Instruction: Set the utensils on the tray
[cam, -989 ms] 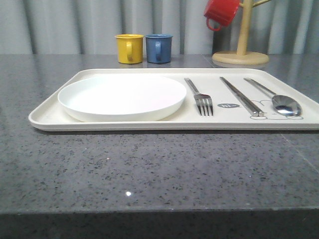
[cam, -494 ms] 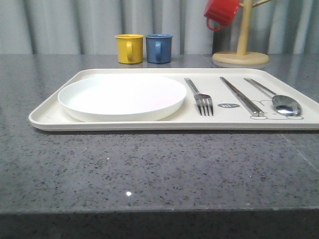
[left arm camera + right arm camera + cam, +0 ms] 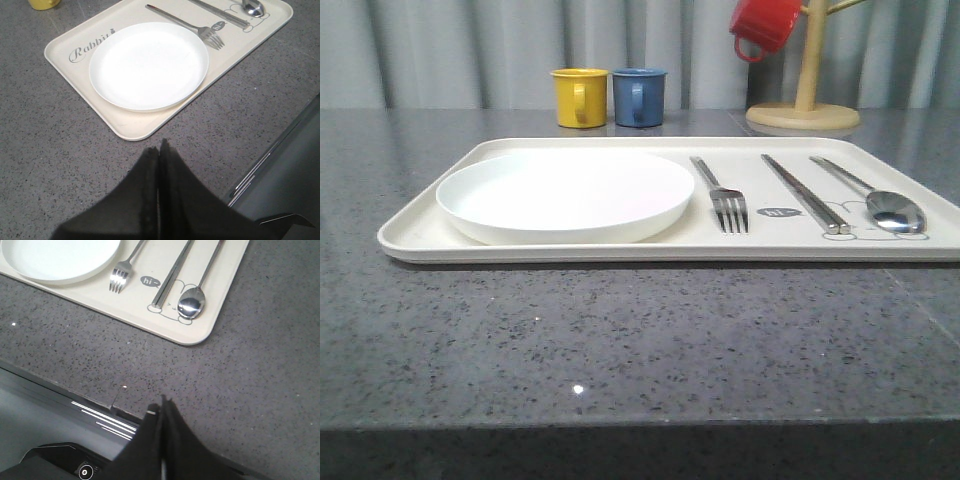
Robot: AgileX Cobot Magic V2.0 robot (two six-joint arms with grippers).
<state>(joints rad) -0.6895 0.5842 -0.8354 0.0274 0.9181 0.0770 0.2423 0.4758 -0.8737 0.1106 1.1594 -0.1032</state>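
The cream tray (image 3: 570, 252) lies across the grey table. On its right half rest three utensils side by side: a silver fork (image 3: 722, 197), a pair of chopsticks (image 3: 804, 193) and a spoon (image 3: 880, 203). All three appear again in the right wrist view as fork (image 3: 121, 273), chopsticks (image 3: 172, 274) and spoon (image 3: 192, 301). My left gripper (image 3: 158, 148) is shut with nothing in it, above the bare table just off the tray's near corner (image 3: 131, 134). My right gripper (image 3: 162, 407) is shut and empty over the table's front edge, well short of the tray (image 3: 200, 335).
A round white plate (image 3: 565, 193) fills the tray's left half. Behind the tray stand a yellow mug (image 3: 580, 97) and a blue mug (image 3: 639, 96). A wooden mug stand (image 3: 804, 105) holds a red mug (image 3: 764, 24) at the back right.
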